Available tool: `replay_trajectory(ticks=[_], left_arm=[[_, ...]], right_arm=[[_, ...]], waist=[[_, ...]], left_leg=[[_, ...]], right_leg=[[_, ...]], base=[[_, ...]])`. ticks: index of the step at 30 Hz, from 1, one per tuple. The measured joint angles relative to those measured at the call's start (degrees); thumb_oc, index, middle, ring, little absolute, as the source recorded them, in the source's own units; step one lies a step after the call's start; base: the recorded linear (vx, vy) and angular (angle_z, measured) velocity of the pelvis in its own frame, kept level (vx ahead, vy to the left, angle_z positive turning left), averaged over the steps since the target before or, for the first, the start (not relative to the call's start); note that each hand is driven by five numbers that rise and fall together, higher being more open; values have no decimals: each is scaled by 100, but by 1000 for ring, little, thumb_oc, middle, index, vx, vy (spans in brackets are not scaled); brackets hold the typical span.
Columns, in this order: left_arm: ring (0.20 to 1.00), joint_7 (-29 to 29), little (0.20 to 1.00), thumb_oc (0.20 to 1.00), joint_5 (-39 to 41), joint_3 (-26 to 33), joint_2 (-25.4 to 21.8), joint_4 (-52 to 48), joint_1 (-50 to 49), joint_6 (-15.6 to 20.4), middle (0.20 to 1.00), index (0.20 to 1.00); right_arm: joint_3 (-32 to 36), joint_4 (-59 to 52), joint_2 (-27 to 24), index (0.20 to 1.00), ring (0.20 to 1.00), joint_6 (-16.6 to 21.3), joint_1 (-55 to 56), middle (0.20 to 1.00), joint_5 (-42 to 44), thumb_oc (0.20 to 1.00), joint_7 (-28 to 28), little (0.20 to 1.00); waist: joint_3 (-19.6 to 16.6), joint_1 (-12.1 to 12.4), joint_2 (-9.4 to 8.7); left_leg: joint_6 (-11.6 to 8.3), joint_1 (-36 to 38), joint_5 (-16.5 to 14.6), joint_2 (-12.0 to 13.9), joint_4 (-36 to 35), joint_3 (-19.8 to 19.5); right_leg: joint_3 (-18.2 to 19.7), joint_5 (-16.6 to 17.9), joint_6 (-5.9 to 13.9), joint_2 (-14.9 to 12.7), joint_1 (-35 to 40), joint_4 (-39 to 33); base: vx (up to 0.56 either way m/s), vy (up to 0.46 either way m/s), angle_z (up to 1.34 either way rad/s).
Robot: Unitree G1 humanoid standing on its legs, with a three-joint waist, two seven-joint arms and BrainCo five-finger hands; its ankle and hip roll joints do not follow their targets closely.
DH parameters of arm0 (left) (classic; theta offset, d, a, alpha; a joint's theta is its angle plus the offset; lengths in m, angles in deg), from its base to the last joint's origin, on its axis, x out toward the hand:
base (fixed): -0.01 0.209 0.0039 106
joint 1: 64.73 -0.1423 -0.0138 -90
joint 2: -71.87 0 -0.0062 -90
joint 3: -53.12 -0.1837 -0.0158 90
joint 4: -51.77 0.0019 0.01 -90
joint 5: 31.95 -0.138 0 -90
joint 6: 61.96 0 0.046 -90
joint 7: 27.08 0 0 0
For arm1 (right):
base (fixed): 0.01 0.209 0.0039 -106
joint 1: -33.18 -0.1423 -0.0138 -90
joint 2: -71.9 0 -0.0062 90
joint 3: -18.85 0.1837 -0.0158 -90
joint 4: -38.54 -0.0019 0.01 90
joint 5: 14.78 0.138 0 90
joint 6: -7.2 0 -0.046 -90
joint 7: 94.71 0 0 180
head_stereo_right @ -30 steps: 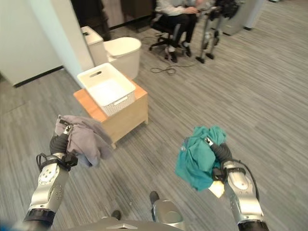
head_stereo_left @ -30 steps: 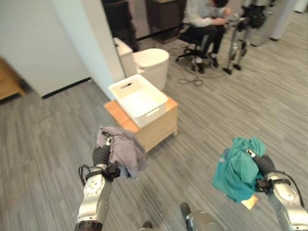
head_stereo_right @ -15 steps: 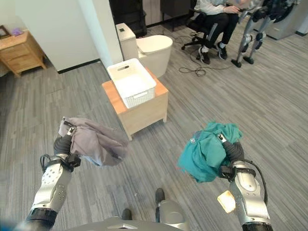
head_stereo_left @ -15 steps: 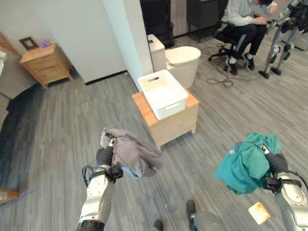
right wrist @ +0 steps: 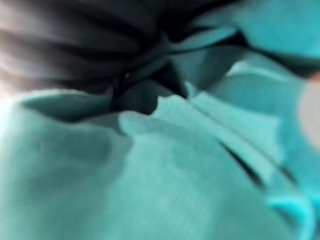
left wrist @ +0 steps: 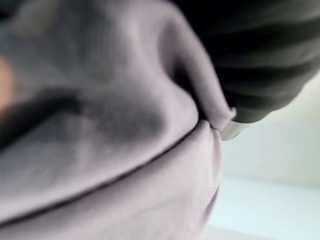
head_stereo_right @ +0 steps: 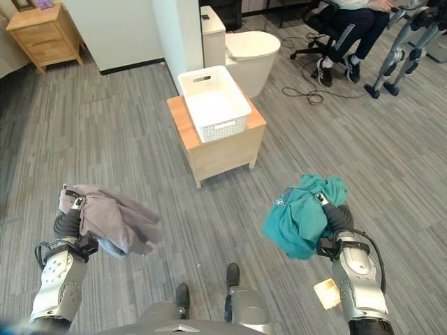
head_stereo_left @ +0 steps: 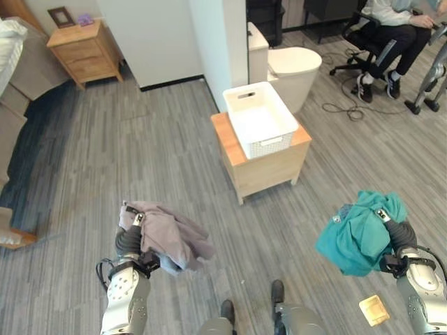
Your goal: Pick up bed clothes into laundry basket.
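A grey garment [head_stereo_left: 170, 239] hangs bunched from my left hand [head_stereo_left: 128, 241] at the lower left, the hand shut on it; the left wrist view shows the same grey cloth [left wrist: 125, 165] pressed against the dark cover. At the lower right my right hand [head_stereo_left: 399, 234] is shut on a teal garment [head_stereo_left: 357, 234], which drapes over it toward the middle; teal folds [right wrist: 165, 165] lie right against that wrist camera. The white laundry basket [head_stereo_left: 273, 144] stands with nothing in it on a low wooden stand [head_stereo_left: 269, 172], ahead of both hands and between them.
Behind the stand are a white toilet [head_stereo_left: 292, 63] and a wall corner [head_stereo_left: 216, 42]. A wooden nightstand [head_stereo_left: 79, 46] and a bed's edge [head_stereo_left: 12, 66] with a dark shadow [head_stereo_left: 35, 150] lie at the far left. A person [head_stereo_left: 392, 24] sits at the far right.
The camera has swung, so the basket and stand now sit nearer the middle and more of the bed side shows. Both hands still hold their garments.
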Motion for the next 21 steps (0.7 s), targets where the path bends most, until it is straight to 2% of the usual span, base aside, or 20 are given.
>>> replay_trajectory(ticks=[1,2,3,4,6,7,8,9,10,12,13,14,15,16,17,18,19,20,21], left_arm=[[200,23,200,200,52,12,-17,124,114,1,200,200],[200,24,200,200,52,44,-18,192,179,5,200,200],[200,24,200,200,52,45,-21,328,260,3,200,200],[200,27,200,200,54,29,-15,341,259,0,200,200],[200,57,200,200,60,50,-84,295,224,12,200,200],[200,74,200,200,62,31,-82,350,282,12,200,200],[200,84,200,200,64,26,-88,359,329,11,200,200],[200,93,200,200,64,-5,-117,400,463,11,200,200],[200,103,200,200,66,-8,-125,450,529,8,200,200],[200,107,200,200,59,-25,-134,532,604,7,200,200],[200,103,200,200,56,-46,-149,516,712,14,200,200],[200,100,200,200,47,-114,-147,496,787,22,200,200],[200,94,200,200,46,-202,-196,461,766,24,200,200],[200,71,200,200,46,-249,-210,408,679,28,200,200],[200,53,200,200,46,-265,-190,371,653,28,200,200],[200,51,200,200,57,-299,-121,375,647,32,200,200],[200,47,200,200,71,-373,5,383,700,48,200,200],[200,35,200,200,108,-444,104,457,905,66,200,200],[200,25,200,200,207,-514,164,432,846,65,200,200]], right_arm=[[1,27,-42,200,200,0,-94,200,-8,200,-30,200],[9,48,-44,200,200,1,-171,200,-9,200,-34,200],[5,55,-35,200,200,1,-169,200,-15,200,-39,200],[9,39,-32,200,200,-16,-20,200,-36,200,-39,200],[47,41,-23,200,200,-11,57,200,-56,200,-20,200],[71,41,4,200,200,-10,101,200,-55,200,-9,200],[100,43,43,200,200,-7,90,200,-55,200,-8,200],[116,40,51,200,200,4,101,200,-54,200,12,200],[111,43,48,200,200,4,88,200,-54,200,14,200],[74,-22,52,200,200,3,89,200,-56,200,18,200],[64,-110,49,200,200,2,93,200,-57,200,5,200],[51,-118,47,200,200,2,97,200,-58,200,-36,200],[13,-117,55,200,200,5,156,200,-54,200,-52,200],[-66,-26,71,200,200,1,105,200,-54,200,-89,200],[-67,-16,61,200,200,9,96,200,-51,200,-109,200],[-46,75,46,200,200,20,21,200,-37,200,-140,200],[-60,138,-13,200,200,59,-33,200,47,200,-142,200],[60,111,-47,200,200,39,52,200,126,200,-144,200],[-29,112,-87,200,200,29,27,200,135,200,-140,200]], waist=[[110,-2,10],[259,-12,39],[359,-38,65],[383,-107,105],[398,-263,120],[391,-364,137],[393,-375,143],[435,-530,111],[443,-549,102],[442,-641,109],[446,-675,142],[413,-690,113],[307,-742,23],[274,-786,-10],[257,-799,-37],[222,-768,-32],[180,-731,-47],[186,-545,-140],[160,-430,-291]], left_leg=[[191,8,-36,-72,21,25],[129,14,-125,-5,139,15],[113,45,-212,-4,301,-16],[158,114,-256,-2,291,-72],[201,6,-249,35,241,-248],[149,-1,-284,66,11,-425],[163,8,-276,94,-45,-497],[300,-67,-184,81,56,-572],[311,-99,-147,62,123,-649],[138,-44,-270,92,289,-721],[43,-96,-362,157,360,-810],[-70,-26,-421,240,297,-878],[-128,61,-458,266,179,-965],[-207,427,-481,491,-17,-997],[-324,384,-490,575,505,-982],[-569,48,-803,719,1794,-934],[-656,-519,-709,816,3009,-952],[-387,-1233,-56,898,4360,-829],[-257,-1508,393,884,4793,-765]], right_leg=[[21,26,120,-46,-304,623],[70,17,138,-101,-528,1221],[201,52,236,-137,-798,1919],[306,-197,378,-113,-1072,2326],[490,-452,418,-71,-1156,1943],[551,-550,349,-39,-1184,1573],[584,-594,397,7,-1095,1298],[727,-641,518,-35,-958,763],[799,-643,529,-40,-861,572],[884,-580,532,-137,-614,56],[617,-579,536,-243,-571,22],[425,-595,533,-289,-573,374],[412,-724,533,-312,-404,427],[270,-569,382,-177,-255,449],[163,-552,145,-59,-143,525],[70,-707,-221,110,-40,684],[-28,-837,-469,229,-31,841],[-7,-925,-606,273,19,929],[22,-854,-699,256,104,905]], base=[[81,84,-15],[257,96,-7],[294,29,5],[408,26,16],[404,-55,47],[463,-113,61],[322,-83,59],[355,-117,52],[460,-183,43],[568,-274,25],[435,-243,44],[295,-165,55],[344,-199,59],[357,-247,57],[635,-559,44],[565,-601,25],[506,-535,9],[372,-273,-13],[393,-152,-21]])
